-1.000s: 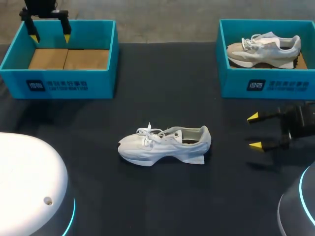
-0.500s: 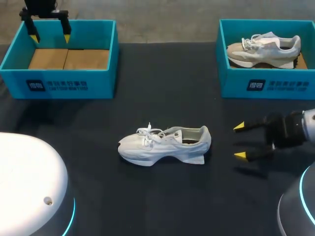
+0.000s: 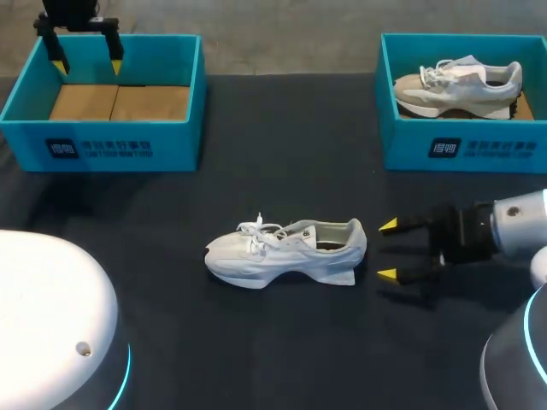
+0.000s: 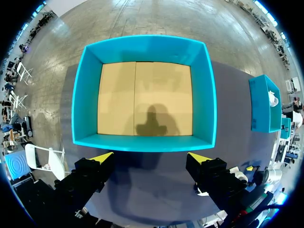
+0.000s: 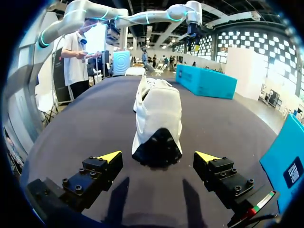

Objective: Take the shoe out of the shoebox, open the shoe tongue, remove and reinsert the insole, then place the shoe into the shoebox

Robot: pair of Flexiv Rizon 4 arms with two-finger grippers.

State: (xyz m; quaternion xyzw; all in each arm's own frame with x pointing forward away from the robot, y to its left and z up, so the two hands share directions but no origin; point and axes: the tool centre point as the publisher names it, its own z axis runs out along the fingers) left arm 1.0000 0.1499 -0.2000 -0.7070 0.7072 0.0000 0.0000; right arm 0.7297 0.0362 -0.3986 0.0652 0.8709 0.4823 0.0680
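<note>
step 1 done: shoe [image 3: 286,249] out, lying mid-table | R gripper [image 3: 388,249] fingers spread, just behind heel, no contact | L gripper [image 3: 87,64] spread, over empty box [image 3: 102,149] | todo: tongue, insole out/in, re-box

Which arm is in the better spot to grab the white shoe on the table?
The right arm. The right pincer, open, is by the heel of the shoe, pointing at it. The left pincer hangs far off over the empty shoebox.

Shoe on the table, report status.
Right gripper, fingers open, behind the heel, not touching. Left gripper open above empty box's far side. Shoe upright on table; path clear.
</note>
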